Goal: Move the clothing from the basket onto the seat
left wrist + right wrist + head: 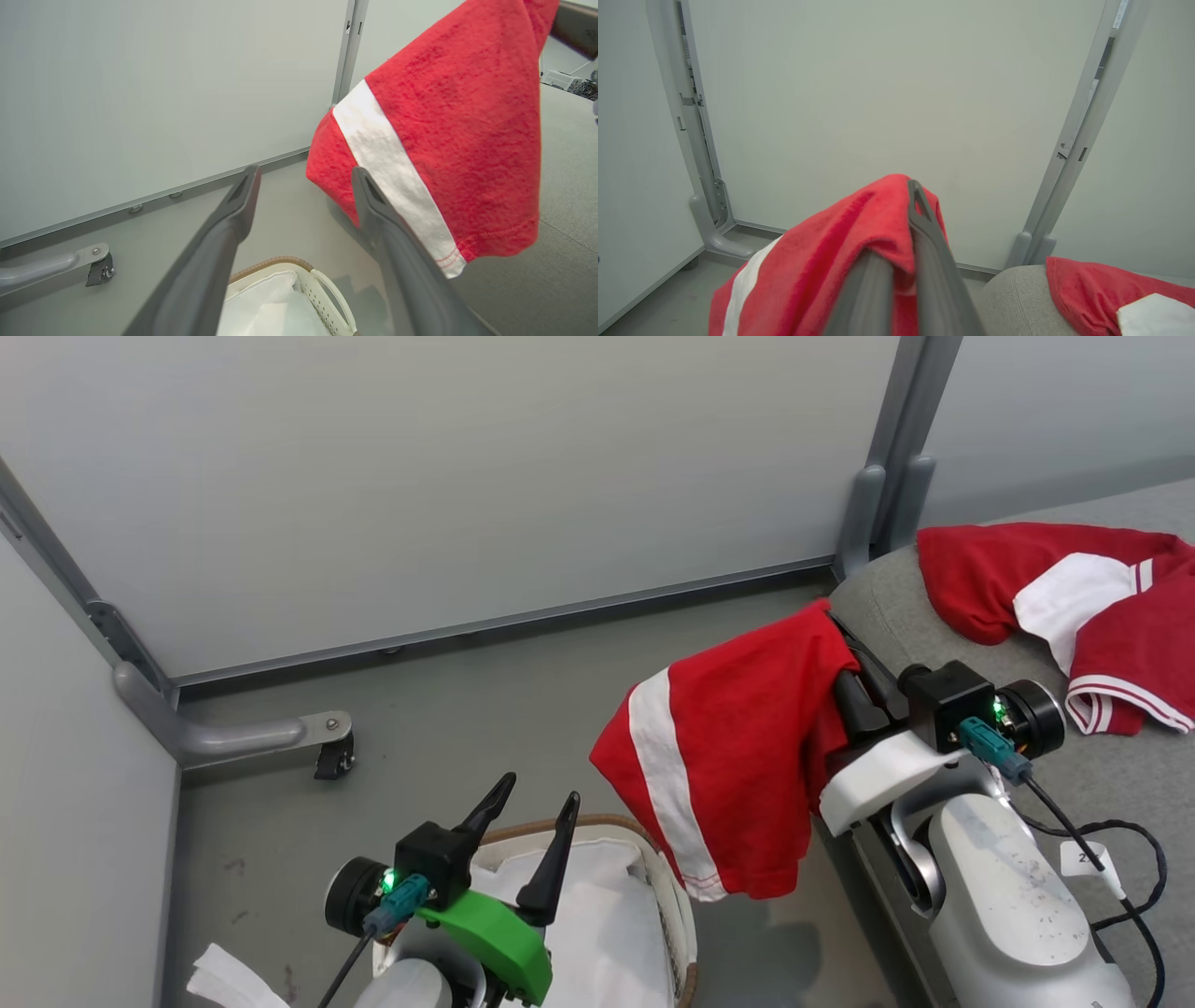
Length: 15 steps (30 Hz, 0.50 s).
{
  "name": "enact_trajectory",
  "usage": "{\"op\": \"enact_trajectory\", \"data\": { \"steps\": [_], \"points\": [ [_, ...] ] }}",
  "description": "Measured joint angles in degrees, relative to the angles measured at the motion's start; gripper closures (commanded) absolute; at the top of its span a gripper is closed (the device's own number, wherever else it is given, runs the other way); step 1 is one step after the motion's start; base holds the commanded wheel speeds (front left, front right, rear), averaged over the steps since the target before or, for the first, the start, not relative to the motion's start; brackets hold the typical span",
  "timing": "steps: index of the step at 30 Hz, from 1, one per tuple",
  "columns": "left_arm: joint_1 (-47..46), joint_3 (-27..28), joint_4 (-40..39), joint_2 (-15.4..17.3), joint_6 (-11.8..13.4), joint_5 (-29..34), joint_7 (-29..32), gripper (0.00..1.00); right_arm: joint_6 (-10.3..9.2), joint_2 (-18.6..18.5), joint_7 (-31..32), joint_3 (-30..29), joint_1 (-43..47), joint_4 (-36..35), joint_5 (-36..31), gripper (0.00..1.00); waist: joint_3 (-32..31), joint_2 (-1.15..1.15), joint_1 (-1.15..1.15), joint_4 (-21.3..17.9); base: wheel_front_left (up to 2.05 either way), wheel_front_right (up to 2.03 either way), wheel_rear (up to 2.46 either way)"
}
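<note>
**One garment left to land: carry it right, over the seat edge**

Biggest in the head view is the pale wall, with the grey seat (878, 607) on the right side of the frame. One red garment with a white panel (980, 579) lies on it at the upper right. A second red garment with a white stripe (738, 747) hangs in mid-frame, left of the seat's rounded corner and clear of the floor. The basket (607, 821) sits at the bottom centre, and I can see nothing in it but its white lining (597, 915).

The right gripper (903, 210) has its fingers pinched tight on the top fold of the hanging garment, with cloth draped over one finger. The left gripper (541, 789) stands spread wide with nothing in it, above the basket.

The step in hand looks like the carry to the seat. To do it well:

- Keep the pinch firm, since the cloth hangs from one fold and could slip.
- Lift enough that the low hem clears the seat's corner.
- Travel well past the edge towards the right of the frame.
- Release only once the bulk is over the fabric, or the loose weight may drag the garment off.
- Keep the left arm low and out of the path.
</note>
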Motion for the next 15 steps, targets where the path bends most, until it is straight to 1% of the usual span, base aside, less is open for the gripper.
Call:
{"op": "enact_trajectory", "data": {
  "steps": [7, 15],
  "points": [
    [1.09, 1.69, -1.93, -1.45, -0.29, 2.63, 0.00, 0.00, 0.00, -0.01, 0.00, -1.09, -0.19, -0.34, -1.29, 1.00, 0.83, 0.00, 0.00, -3.00, 0.00, 0.00, 0.00],
    [0.88, 1.58, -4.22, -2.21, -0.45, 4.26, 0.00, 0.00, -0.01, -0.07, 0.00, -2.18, -1.18, -1.26, -2.68, 1.00, 2.73, 0.00, 0.00, -9.61, 0.00, 0.00, 0.00]
  ]
}}
